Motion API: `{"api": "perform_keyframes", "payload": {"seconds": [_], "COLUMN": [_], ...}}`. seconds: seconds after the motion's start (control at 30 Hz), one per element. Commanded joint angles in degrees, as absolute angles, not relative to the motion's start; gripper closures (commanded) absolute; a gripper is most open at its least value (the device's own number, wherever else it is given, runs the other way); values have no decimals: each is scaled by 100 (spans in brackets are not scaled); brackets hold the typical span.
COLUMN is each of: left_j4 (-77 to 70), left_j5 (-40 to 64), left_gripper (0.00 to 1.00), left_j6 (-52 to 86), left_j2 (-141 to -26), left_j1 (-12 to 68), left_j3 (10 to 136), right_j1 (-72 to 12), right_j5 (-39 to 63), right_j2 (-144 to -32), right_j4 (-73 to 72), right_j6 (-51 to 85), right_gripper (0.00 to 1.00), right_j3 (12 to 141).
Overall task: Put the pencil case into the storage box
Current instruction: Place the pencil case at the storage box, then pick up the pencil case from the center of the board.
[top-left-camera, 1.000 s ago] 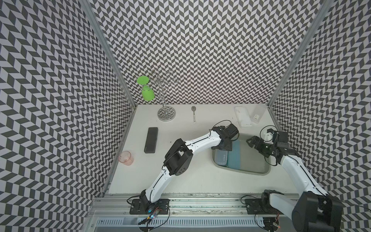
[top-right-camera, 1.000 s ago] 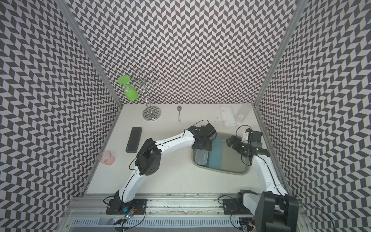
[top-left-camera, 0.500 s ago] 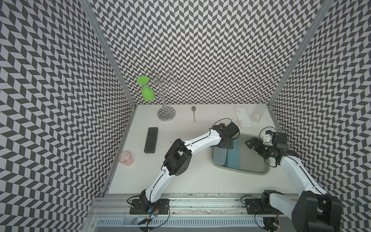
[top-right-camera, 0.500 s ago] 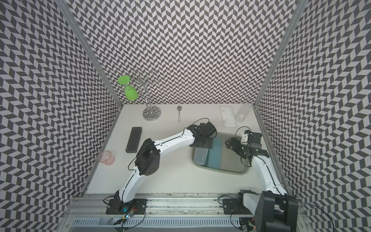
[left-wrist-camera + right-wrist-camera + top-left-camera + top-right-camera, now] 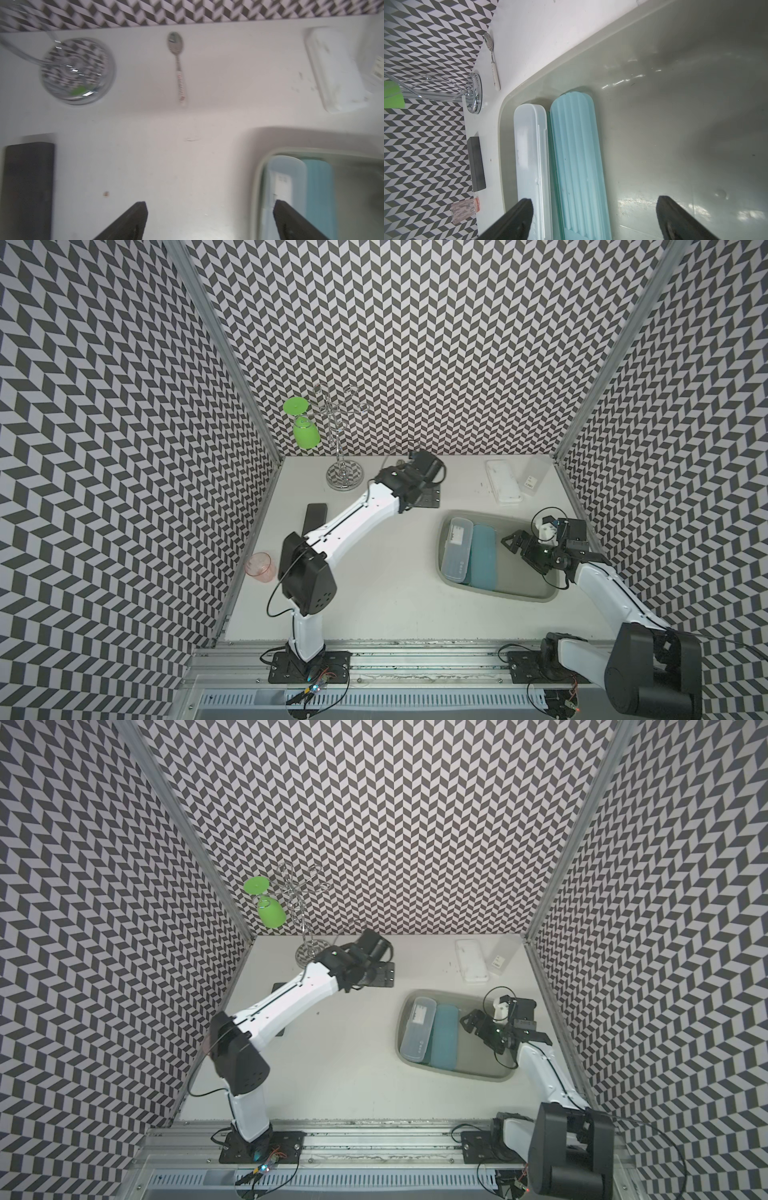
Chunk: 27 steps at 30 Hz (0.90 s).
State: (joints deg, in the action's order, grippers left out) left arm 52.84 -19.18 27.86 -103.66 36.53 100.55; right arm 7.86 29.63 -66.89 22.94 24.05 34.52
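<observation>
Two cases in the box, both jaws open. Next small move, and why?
Probably swing the left arm toward the dark pencil case at the left of the table. It lies outside the storage box, where the translucent case and teal case already lie side by side. The left jaws are open and empty; the right jaws hang open over the box.

left end effector (image 5: 209, 204): jaws spread, empty | right end effector (image 5: 595, 200): jaws spread, empty
</observation>
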Motion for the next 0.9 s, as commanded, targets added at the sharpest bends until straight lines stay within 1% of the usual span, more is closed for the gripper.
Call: {"api": "perform_keyframes", "payload": {"seconds": [0.0,0.1,0.17,0.23,0.37,0.47,0.67,0.87], "left_j4": [4681,3853,3459,3099,2697,2526,2471,2443], "left_j5": [-2066,-1833,-1799,-1501,-1085,-887,-572,-448], "left_gripper": [0,0,0,0,0,0,0,0], "left_j6": [1727,877,396,13,-203,-295,-342,-264], "left_j2": [-9832,-9364,-9267,-9276,-9492,-9800,-10471,-10842], "left_j1": [2638,1791,1376,942,300,31,-222,-468], "left_j3": [8874,7845,7411,7118,6948,7001,7258,7364], "right_j1": [581,430,345,245,100,31,12,12], "right_j5": [2947,2883,2851,2783,2685,2629,2518,2479], "right_j2": [-6792,-6890,-6996,-7133,-7304,-7438,-7700,-7890], "right_j4": [1969,1973,2023,2103,2243,2343,2494,2549], "right_j6": [2552,2604,2602,2572,2542,2506,2407,2395], "right_gripper": [3,3,3,3,3,3,3,3], "right_j3": [3543,3651,3750,3897,4124,4299,4609,4822]}}
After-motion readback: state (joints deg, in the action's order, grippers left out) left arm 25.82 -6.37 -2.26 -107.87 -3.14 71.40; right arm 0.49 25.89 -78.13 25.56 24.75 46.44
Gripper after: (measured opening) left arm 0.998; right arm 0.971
